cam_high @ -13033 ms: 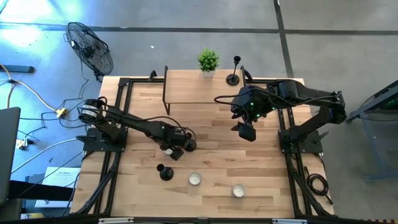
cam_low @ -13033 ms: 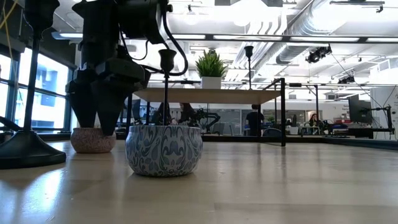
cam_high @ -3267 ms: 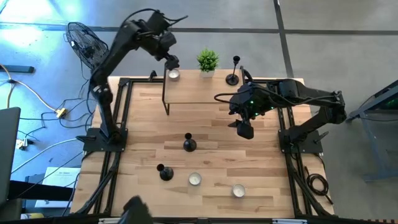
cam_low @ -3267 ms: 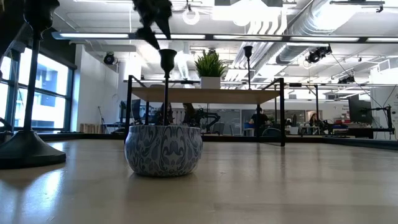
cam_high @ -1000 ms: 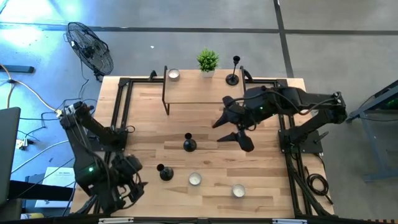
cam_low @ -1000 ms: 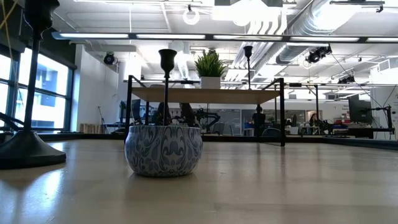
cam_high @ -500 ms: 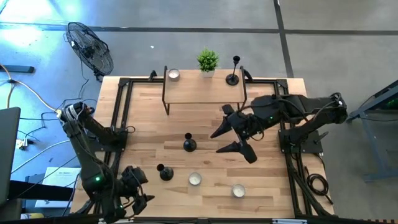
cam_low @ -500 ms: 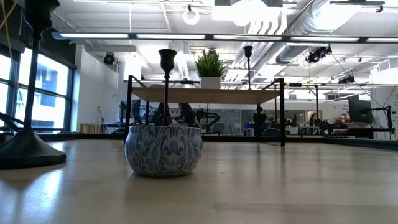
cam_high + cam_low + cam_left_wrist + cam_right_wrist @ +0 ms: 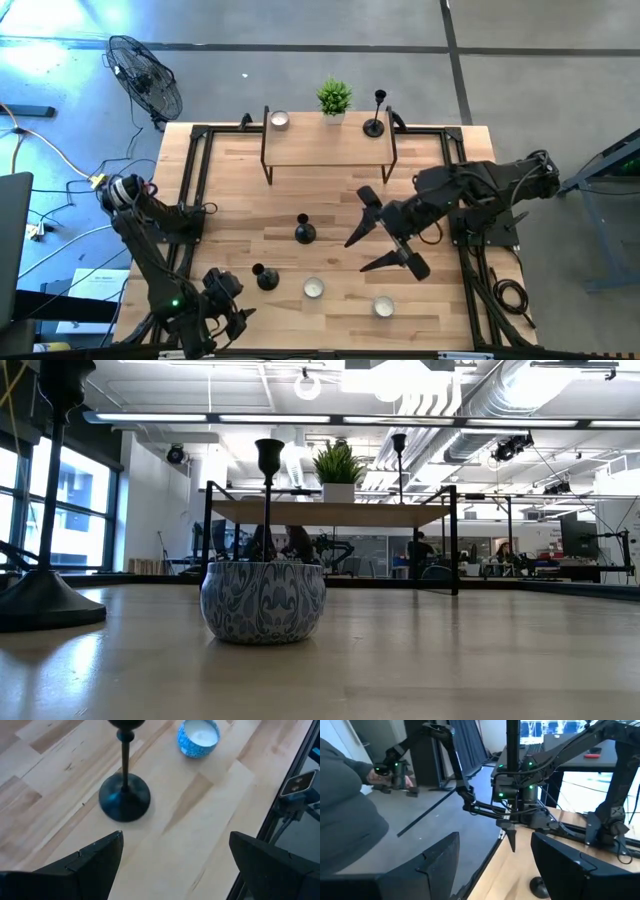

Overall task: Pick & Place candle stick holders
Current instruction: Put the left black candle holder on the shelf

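Observation:
Three black candle stick holders show in the high view. One (image 9: 375,124) stands on the raised wooden shelf (image 9: 325,150), one (image 9: 304,232) at mid-table, and one (image 9: 266,278) near the front left. The last also shows in the left wrist view (image 9: 124,797), upright on its round base. My left gripper (image 9: 232,318) (image 9: 176,840) hovers open by the table's near left corner, short of that holder, with nothing between its fingers. My right gripper (image 9: 356,256) (image 9: 495,852) hangs open over the table's middle right, holding nothing.
White tealights sit on the shelf (image 9: 279,119) and near the front edge (image 9: 313,288) (image 9: 383,306); the blue-patterned one (image 9: 198,735) (image 9: 262,600) lies just beyond the near holder. A green plant (image 9: 335,98) stands on the shelf. A person's grey sleeve (image 9: 345,820) shows beyond the table.
My left gripper has risen, moved toward the table's near left corner and tipped a little, staying open. My right gripper has swung toward the near edge and turned, staying open. One tealight has moved from the table onto the shelf.

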You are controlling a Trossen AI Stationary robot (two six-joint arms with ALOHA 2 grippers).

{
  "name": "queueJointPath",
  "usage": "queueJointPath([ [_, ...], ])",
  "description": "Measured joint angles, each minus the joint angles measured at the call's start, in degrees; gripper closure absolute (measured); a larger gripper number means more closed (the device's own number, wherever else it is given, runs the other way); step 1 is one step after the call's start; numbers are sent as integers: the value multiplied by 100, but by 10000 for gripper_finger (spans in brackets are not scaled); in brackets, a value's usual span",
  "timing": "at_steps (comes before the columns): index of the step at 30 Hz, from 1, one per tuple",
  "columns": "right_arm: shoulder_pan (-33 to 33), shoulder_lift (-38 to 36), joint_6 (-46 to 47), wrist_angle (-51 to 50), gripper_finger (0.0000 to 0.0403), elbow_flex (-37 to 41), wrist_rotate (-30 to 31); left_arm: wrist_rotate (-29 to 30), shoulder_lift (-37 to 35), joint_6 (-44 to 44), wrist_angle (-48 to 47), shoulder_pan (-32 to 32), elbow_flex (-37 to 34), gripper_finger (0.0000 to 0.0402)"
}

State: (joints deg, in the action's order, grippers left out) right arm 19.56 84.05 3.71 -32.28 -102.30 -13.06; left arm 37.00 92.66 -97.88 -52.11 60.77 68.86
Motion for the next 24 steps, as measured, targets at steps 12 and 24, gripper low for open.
queueJointPath([
  [12,-29,0,-112,45,163,0,-65,884,20,-42,-740,-76,-46,44],
  [24,-29,0,184,41,163,0,-129,1559,29,-754,-251,-81,-929,44],
])
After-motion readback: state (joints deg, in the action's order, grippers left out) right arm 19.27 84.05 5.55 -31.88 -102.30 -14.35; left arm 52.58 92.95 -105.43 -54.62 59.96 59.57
